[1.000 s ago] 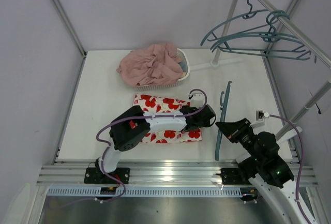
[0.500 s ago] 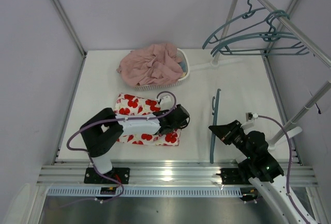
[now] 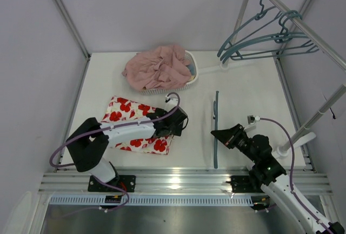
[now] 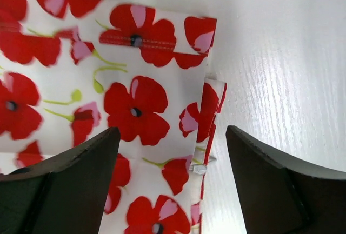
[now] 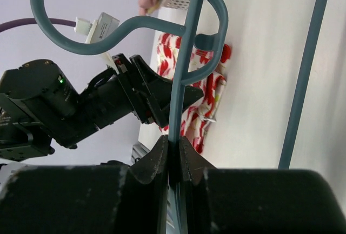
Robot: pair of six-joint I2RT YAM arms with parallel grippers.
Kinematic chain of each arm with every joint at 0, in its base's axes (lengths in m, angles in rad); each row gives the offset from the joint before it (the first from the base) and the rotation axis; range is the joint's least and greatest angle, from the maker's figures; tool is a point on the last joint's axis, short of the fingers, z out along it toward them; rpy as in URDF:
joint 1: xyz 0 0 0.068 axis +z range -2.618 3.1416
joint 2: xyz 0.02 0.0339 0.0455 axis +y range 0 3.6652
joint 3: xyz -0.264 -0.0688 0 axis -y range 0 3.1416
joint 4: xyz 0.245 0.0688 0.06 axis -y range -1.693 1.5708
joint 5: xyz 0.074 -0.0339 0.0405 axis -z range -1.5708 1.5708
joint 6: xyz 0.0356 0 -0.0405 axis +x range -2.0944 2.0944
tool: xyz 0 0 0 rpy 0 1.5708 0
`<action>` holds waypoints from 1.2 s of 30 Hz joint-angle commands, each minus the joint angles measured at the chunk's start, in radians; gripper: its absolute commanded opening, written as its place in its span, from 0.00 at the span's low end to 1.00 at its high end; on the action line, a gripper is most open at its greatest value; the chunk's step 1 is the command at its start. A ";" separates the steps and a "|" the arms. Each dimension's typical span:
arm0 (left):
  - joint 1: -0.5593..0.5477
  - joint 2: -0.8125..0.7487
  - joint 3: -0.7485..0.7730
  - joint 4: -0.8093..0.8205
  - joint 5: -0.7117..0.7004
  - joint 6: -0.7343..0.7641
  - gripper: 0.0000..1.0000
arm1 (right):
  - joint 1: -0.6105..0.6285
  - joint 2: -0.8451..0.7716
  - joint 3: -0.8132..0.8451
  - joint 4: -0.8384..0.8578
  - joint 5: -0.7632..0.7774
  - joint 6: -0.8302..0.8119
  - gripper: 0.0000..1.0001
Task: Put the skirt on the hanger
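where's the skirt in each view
top external: skirt flat at left centre, partly under the left arm.
left wrist: fills the left half, its edge running between the fingers.
right wrist: mid-frame, behind the hanger.
shared landmark: the open left gripper, over the skirt's right edge in all three.

I am looking down on a white table (image 3: 108,80), pale lilac walls (image 3: 162,7) closing it in, aluminium rail (image 3: 178,182) catching glare along the near edge, white clothes rack (image 3: 243,7) standing far right, soft even light falling.
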 commanded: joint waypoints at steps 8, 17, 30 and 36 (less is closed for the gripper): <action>-0.033 -0.052 0.063 -0.115 0.016 0.306 0.83 | 0.027 -0.006 -0.049 0.202 -0.002 0.017 0.00; -0.088 0.195 0.181 -0.186 -0.111 0.286 0.84 | 0.039 -0.063 -0.049 0.164 0.035 0.020 0.00; -0.015 0.246 0.068 -0.109 -0.047 0.223 0.58 | 0.039 -0.106 -0.043 0.115 0.042 0.020 0.00; 0.017 0.216 0.019 -0.037 0.019 0.257 0.34 | 0.041 -0.108 -0.044 0.110 0.052 0.020 0.00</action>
